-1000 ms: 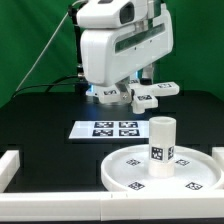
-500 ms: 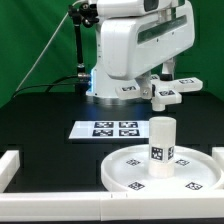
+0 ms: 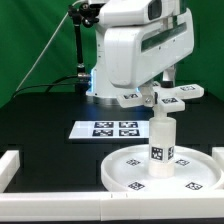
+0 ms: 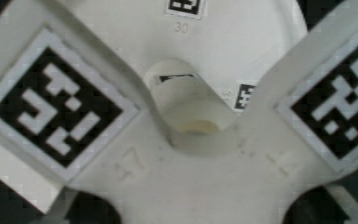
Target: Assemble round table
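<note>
Because the cross (image 3: 170, 98) is stiff, light plastic with smooth faces that could slip, you do best gripping it at the middle, where its arms meet. You see it hanging in the air just above the leg (image 3: 160, 140), which stands upright on the disc (image 3: 118, 170) resting on the dark surface (image 3: 40, 120). You cannot see the jaws themselves. Since the cross hangs under the wrist, judge them clenched on it, well parted.

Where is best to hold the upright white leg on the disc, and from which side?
Pinch the leg high on its side wall, from above: it stands upright, and the rimmed disc hinders low approaches. The claw holds the cross-shaped piece.
</note>
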You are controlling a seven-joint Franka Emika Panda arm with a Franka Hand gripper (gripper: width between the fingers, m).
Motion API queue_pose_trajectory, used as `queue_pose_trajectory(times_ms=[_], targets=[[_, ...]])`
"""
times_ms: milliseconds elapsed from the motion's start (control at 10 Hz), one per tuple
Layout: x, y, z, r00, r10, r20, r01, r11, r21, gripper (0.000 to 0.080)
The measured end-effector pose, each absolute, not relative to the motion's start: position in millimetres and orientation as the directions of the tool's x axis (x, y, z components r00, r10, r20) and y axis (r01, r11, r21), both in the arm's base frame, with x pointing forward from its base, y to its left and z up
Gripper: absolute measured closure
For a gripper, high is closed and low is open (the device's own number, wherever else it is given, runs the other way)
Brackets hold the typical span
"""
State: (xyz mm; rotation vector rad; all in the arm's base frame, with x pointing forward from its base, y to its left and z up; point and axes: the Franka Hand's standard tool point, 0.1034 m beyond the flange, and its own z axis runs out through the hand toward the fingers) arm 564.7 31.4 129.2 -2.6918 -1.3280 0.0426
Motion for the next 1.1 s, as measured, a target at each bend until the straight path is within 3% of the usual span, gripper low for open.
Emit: queue_pose_trajectory(times_ms=[1100], targets=[[556, 31, 108.1, 0.618, 0.785, 0.042, 0.783, -0.609, -0.124, 0.0354]])
